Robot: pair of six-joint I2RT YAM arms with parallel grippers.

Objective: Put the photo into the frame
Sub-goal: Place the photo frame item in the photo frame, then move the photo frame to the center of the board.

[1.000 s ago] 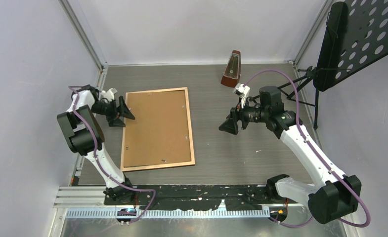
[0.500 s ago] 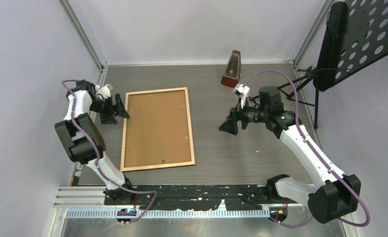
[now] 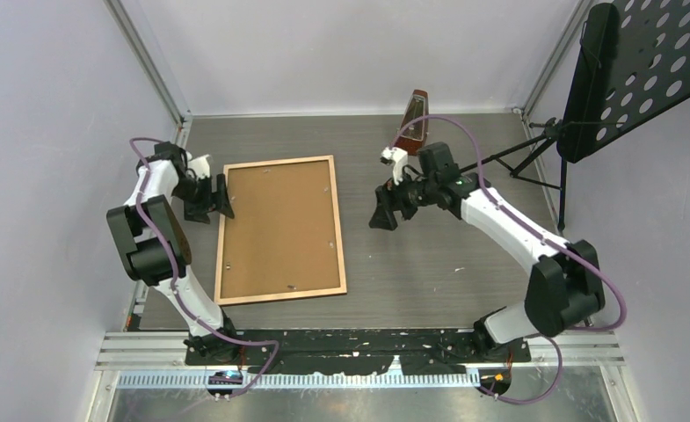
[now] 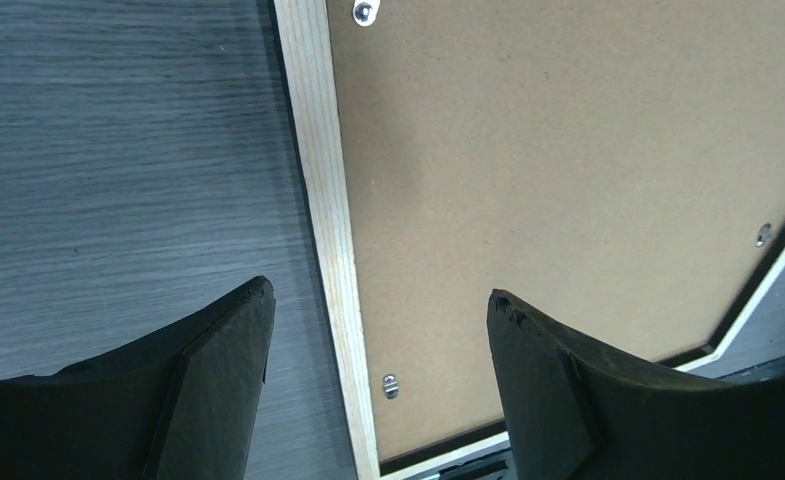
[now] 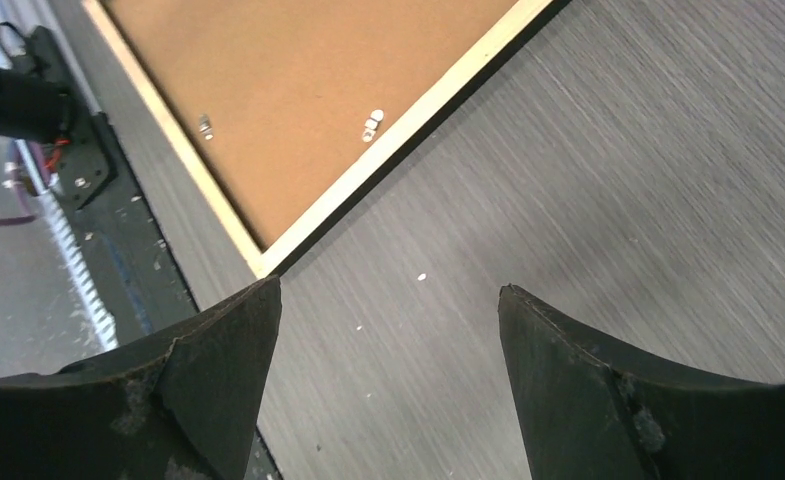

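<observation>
**Bench (image 3: 429, 264) seen from above and from both wrists.** The frame (image 3: 338, 225) lies flat, left of the bench's centre, with its light wood-coloured rear face up and its long sides running near to far. A brown hardboard backing sheet (image 3: 279, 224) fills the opening. Small metal tabs (image 4: 391, 384) sit along the inner edge of the border. We cannot tell from any view whether the photo lies under that sheet, since the board hides whatever is beneath it.

The left end effector (image 3: 218, 200) is at the far part of the frame's left side. It is released and grasps nothing. In the left wrist view we see its fingers (image 4: 208, 390) spread, one over bare bench and the other over the backing sheet, with the frame's left border between them.

The right end effector (image 3: 383, 211) is over bare bench to the right of the frame, apart from its right border. It too is released and empty. Between its spread fingers, the right wrist view shows bare bench, with the frame's near right corner by the left finger's tip.

A metronome (image 3: 411, 119) stands at the far edge of the bench. A black perforated music stand (image 3: 640, 70) rises at the far right.
</observation>
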